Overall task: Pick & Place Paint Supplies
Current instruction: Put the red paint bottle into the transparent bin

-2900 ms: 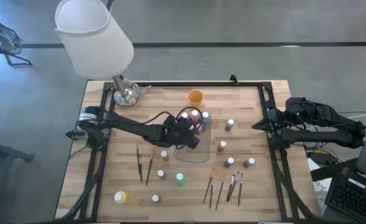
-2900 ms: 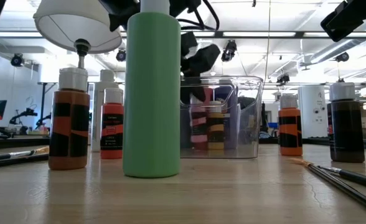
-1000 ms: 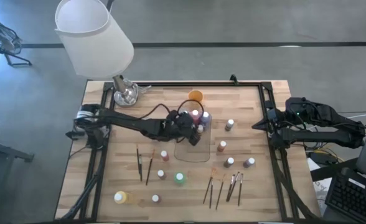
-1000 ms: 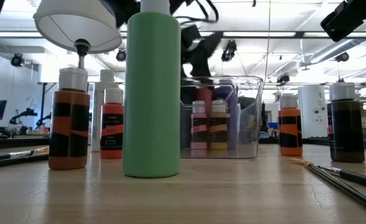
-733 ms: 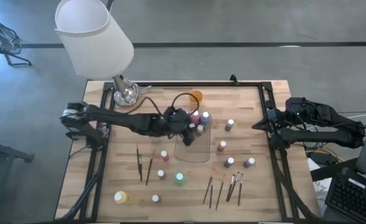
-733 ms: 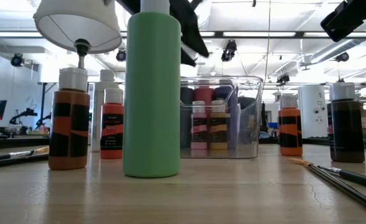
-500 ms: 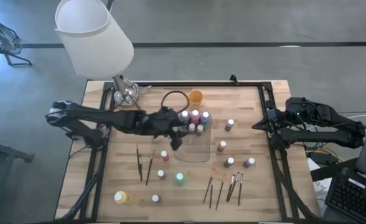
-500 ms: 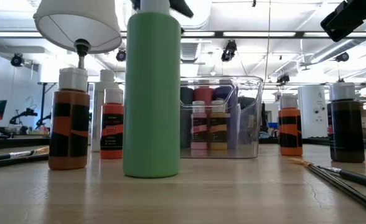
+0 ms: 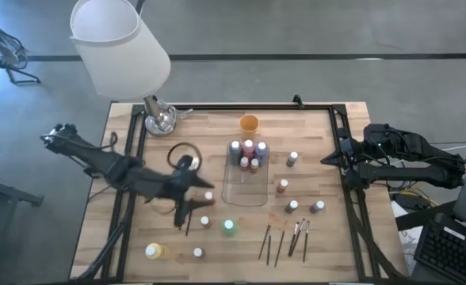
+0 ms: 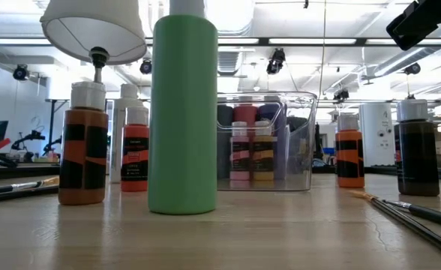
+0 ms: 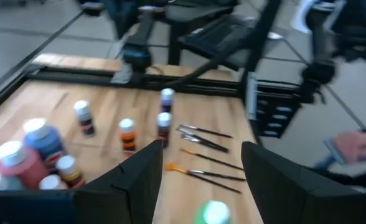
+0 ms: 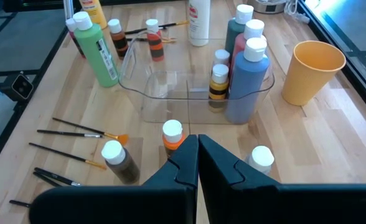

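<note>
Left gripper [image 9: 187,207] sits left of centre in the high view, over the bare wood near two brushes [image 9: 177,207]; jaws spread wide, nothing between them, as the left wrist view confirms [image 11: 198,180]. Right gripper [image 9: 334,161] parked at the right table edge, jaws closed and empty [image 12: 197,155].

Clear tray [image 9: 246,193] at centre of the high view. Five bottles stand in its upper end: blue [image 9: 234,150], red [image 9: 248,147], another blue [image 9: 261,149], and two small ones [image 9: 249,164] in front of them. The lower part of the tray is bare.

Outside the tray: orange cup [image 9: 249,123] above it; green bottle [image 9: 229,227] below it, which fills the centre-left of the low view [image 10: 183,112]. Four small bottles [image 9: 290,184] to the right of the tray. Brush cluster [image 9: 284,236] at lower right. Yellow bottle [image 9: 154,251] at lower left.

Table lamp [image 9: 120,47] at upper left.
</note>
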